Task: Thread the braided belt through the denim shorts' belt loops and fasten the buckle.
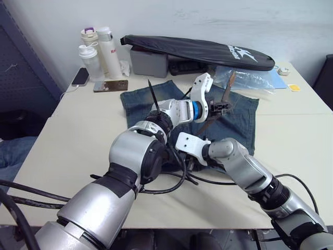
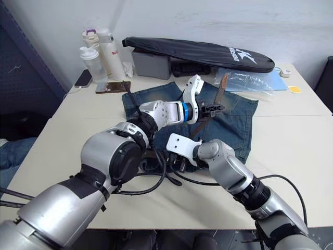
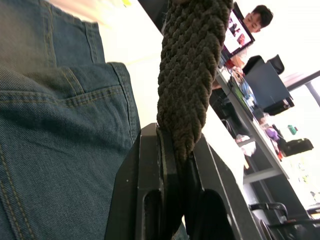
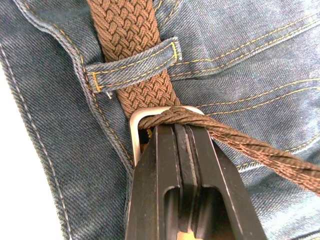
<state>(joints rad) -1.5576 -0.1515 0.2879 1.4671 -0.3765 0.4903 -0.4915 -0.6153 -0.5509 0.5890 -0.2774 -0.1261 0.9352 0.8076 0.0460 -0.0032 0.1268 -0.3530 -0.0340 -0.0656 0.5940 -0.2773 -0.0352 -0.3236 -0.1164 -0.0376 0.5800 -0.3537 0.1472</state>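
The denim shorts (image 1: 139,102) lie flat mid-table. The braided belt (image 4: 127,25) runs under one of the belt loops (image 4: 135,67) on the waistband to the silver buckle (image 4: 137,120). A twisted strand of the belt crosses the buckle frame and leads away. My right gripper (image 4: 175,127) is shut on the buckle at the near edge of the shorts (image 2: 179,159). My left gripper (image 1: 223,107) hovers above the shorts, shut on the belt (image 3: 192,65), whose free end (image 1: 228,86) sticks upward.
A long black zipped bag (image 1: 197,49) rests on a grey box (image 1: 148,61) at the back. Bottles (image 1: 96,52) and a phone (image 1: 80,76) stand back left, a clear plastic bag (image 1: 250,78) back right. Black cables (image 1: 171,183) trail over the near table. A person (image 3: 260,17) sits far off.
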